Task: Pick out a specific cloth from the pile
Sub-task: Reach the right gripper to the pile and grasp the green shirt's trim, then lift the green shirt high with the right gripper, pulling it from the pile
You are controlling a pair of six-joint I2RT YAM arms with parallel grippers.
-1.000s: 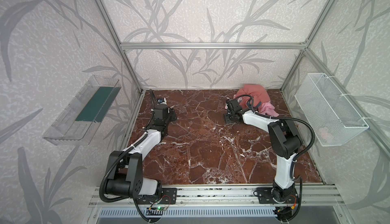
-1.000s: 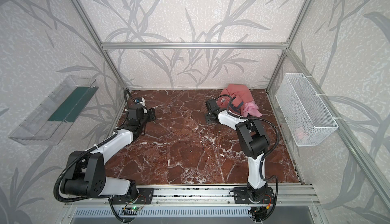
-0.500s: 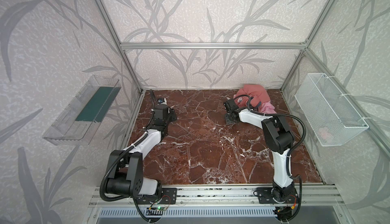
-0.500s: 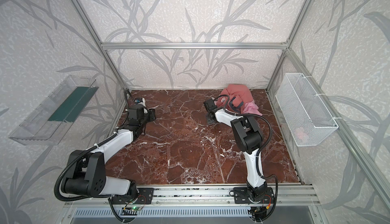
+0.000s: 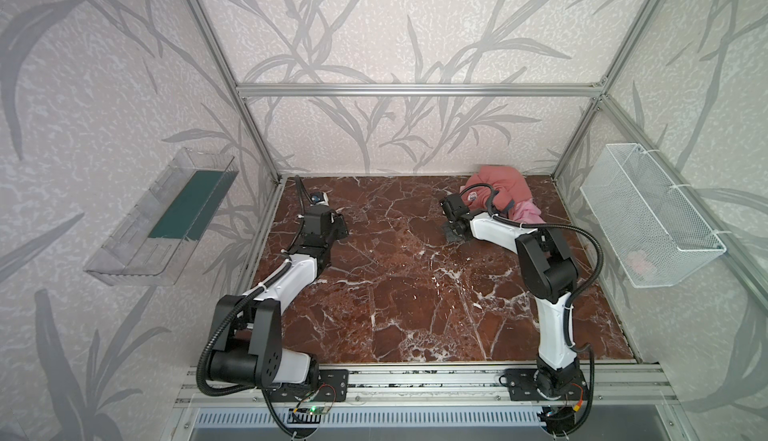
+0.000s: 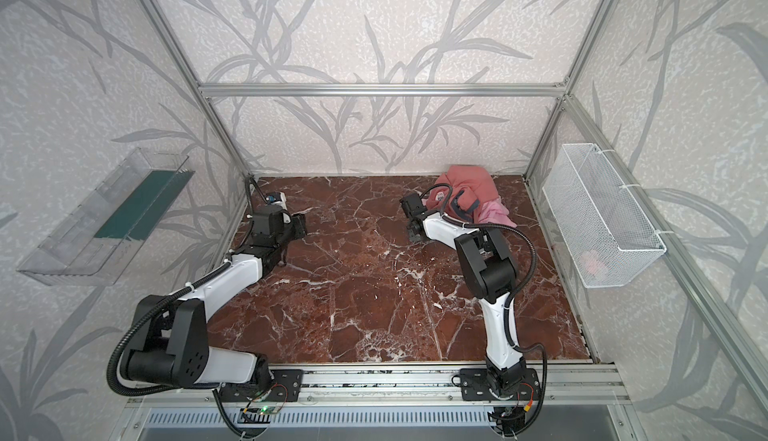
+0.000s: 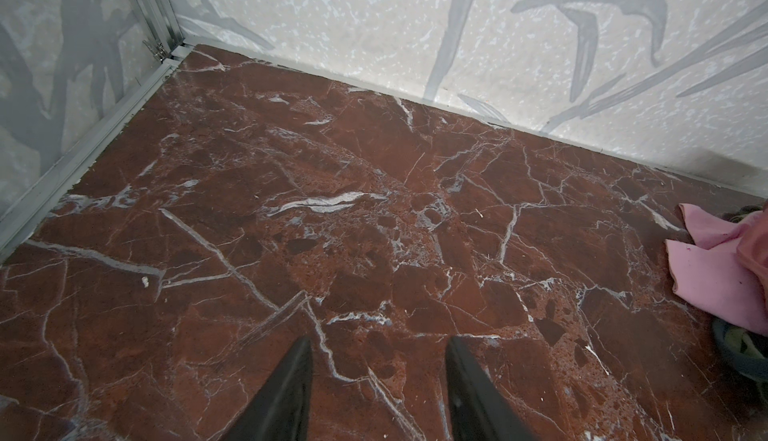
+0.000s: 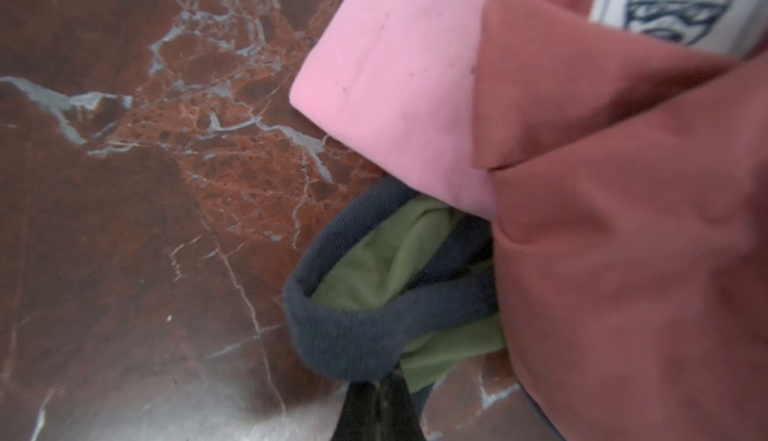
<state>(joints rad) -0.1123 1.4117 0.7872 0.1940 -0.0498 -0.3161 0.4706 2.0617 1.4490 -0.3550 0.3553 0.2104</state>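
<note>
You have one pile (image 5: pixel 505 187) of three garments in the marble table's (image 5: pixel 395 293) far right corner, one red shirt (image 8: pixel 623 231) and one pink cloth (image 8: pixel 395 86) over one green shirt (image 8: pixel 374 268), whose navy trim (image 8: pixel 345 335) your right gripper (image 8: pixel 376 393) pinches shut, while your left gripper (image 7: pixel 378 343) stands open over the marble, leaf-patterned walls (image 5: pixel 415 44) around.

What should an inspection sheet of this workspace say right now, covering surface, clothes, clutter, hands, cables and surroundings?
Surface: marble-pattern table, no spills seen.
Job's things: pile in far right corner; olive-green shirt under salmon-red shirt and light pink cloth.
Clutter: nothing seen.
Hands: left hand open, empty; right hand shut on the olive-green shirt's navy trim.
Cables: black cable loops off right arm.
Surroundings: clear bin on left wall; wire basket on right wall, something pink inside.
</note>
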